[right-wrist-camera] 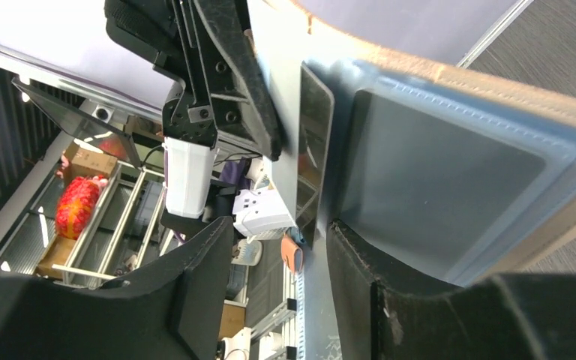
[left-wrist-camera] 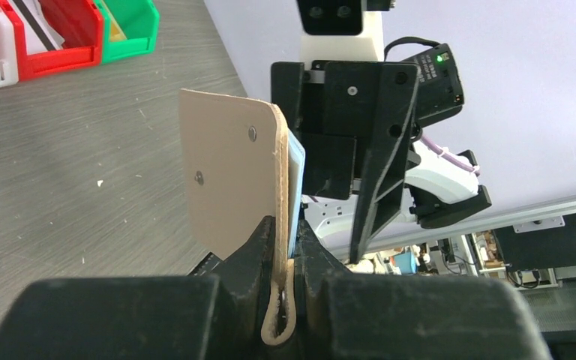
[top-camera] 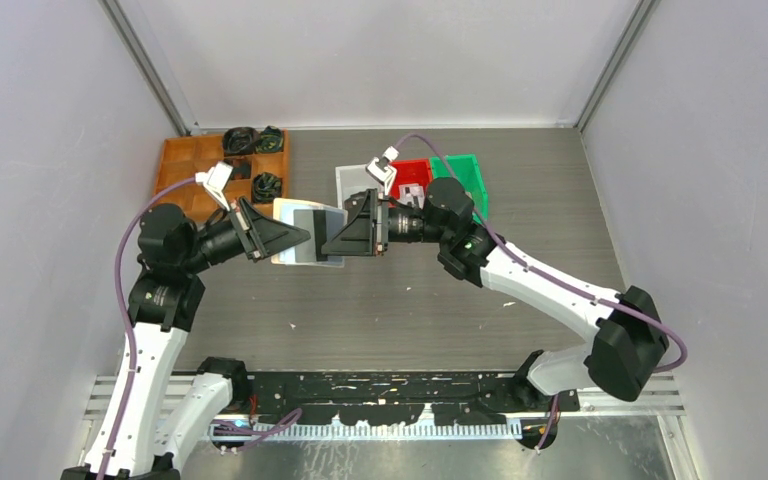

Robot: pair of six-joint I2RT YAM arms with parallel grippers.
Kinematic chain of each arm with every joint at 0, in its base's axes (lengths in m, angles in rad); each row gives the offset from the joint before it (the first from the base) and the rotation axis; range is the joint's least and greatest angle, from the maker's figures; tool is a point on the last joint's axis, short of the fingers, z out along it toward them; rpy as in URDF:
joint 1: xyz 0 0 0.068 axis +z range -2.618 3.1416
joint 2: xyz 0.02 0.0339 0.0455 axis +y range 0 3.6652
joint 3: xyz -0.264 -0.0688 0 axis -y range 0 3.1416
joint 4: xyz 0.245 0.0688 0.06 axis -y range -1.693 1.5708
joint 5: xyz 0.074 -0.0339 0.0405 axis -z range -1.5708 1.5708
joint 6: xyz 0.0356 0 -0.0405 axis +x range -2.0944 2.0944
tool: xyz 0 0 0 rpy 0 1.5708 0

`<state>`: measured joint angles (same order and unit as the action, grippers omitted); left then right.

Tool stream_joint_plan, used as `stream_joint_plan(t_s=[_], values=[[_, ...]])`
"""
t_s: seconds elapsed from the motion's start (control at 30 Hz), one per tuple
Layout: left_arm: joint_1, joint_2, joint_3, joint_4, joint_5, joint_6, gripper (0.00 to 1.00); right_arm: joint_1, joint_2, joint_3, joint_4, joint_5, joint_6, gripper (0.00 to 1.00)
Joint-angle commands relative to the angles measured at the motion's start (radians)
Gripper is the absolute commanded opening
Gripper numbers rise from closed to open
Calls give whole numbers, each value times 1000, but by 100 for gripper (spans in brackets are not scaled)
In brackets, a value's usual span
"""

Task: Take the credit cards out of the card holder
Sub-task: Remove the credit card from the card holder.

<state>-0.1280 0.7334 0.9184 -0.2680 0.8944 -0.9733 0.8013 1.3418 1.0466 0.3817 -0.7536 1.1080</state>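
Pinching card holder (left-wrist-camera: 229,180), left jaws; right jaws straddle card (right-wrist-camera: 315,150).

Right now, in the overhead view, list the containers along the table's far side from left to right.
Brown wooden compartment tray → white plastic bin → red plastic bin → green plastic bin.

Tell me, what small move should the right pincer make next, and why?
Probably close the right pincer on the dark card. Its jaws stand open with the card's edge between them, not yet gripped, while the left pincer clamps the card holder by its edge.
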Motion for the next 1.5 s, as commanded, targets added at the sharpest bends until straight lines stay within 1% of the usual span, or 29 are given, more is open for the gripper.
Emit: stream_joint_plan(t_s=[0.0,0.2,0.3,0.43,0.67,0.77,0.9,1.13,1.23,1.37,1.47], values=[[4,-19,29,96,31,-42,0,17,17,27,126,-13,22,53],[4,-28,28,99,45,-44,0,22,41,36,216,-9,75,49],[4,-28,29,105,52,-44,0,21,50,41,238,-5,93,45],[4,-30,24,107,59,-41,0,22,60,49,271,2,122,34],[4,-31,39,76,59,-10,0,12,43,11,282,32,122,8],[4,-26,53,67,59,-2,0,-11,24,-25,304,42,136,1],[3,-25,70,61,61,9,0,-52,-16,-96,378,50,183,1],[4,-19,90,54,57,22,0,-101,-77,-166,393,41,201,1],[4,-15,105,45,66,36,0,-156,-108,-196,389,21,219,1],[3,-18,116,54,91,42,0,-283,-156,-201,296,-9,193,1],[3,-24,120,60,120,41,0,-348,-165,-177,192,-32,125,1]])
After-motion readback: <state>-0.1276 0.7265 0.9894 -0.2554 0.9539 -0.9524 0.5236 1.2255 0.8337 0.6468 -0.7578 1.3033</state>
